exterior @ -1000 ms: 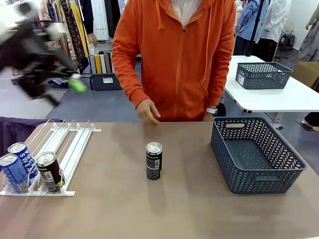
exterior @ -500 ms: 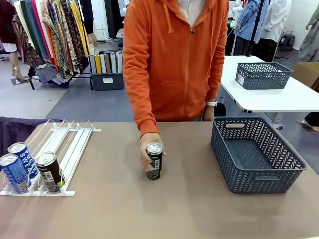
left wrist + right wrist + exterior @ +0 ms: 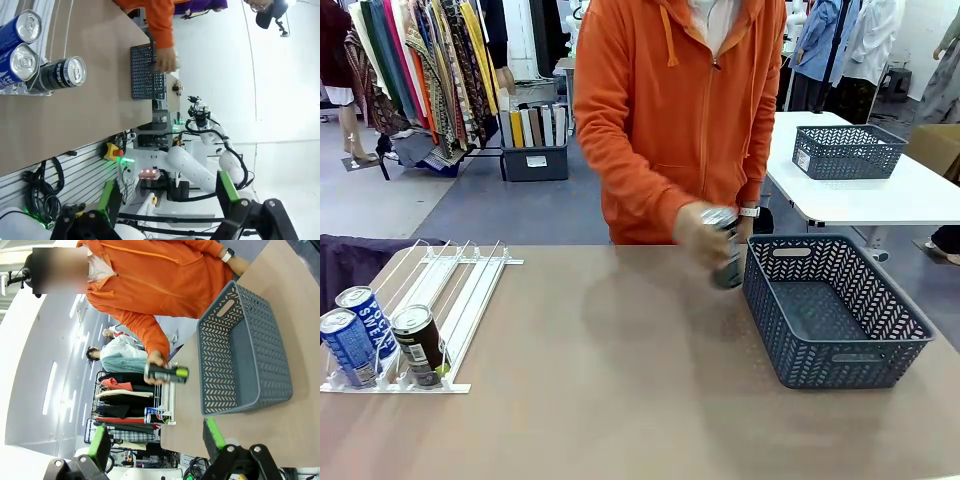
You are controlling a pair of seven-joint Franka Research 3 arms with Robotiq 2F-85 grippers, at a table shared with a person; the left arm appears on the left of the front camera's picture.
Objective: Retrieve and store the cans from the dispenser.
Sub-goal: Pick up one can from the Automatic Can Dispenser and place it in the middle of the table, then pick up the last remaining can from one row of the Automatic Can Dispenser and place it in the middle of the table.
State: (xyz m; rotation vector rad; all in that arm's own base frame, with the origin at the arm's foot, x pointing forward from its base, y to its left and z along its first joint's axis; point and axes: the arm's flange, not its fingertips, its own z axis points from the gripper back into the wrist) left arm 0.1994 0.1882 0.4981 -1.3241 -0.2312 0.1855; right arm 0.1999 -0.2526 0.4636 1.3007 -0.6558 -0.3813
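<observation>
- Rear slim blue drink can with silver top (image 3: pixel 368 318), standing in the flat white railed dispenser rack (image 3: pixel 470 300): white capitals in two lines, partly turned away, seemingly "OCA" over "SWE"
- Front slim blue drink can (image 3: pixel 348 350): white lettering, turned too far to read
- Dark brown slim drink can (image 3: pixel 421 347) beside them: label print too small to read
- White sticker (image 3: pixel 803 159) on the far dark grey mesh basket (image 3: pixel 860 150): print illegible
</observation>
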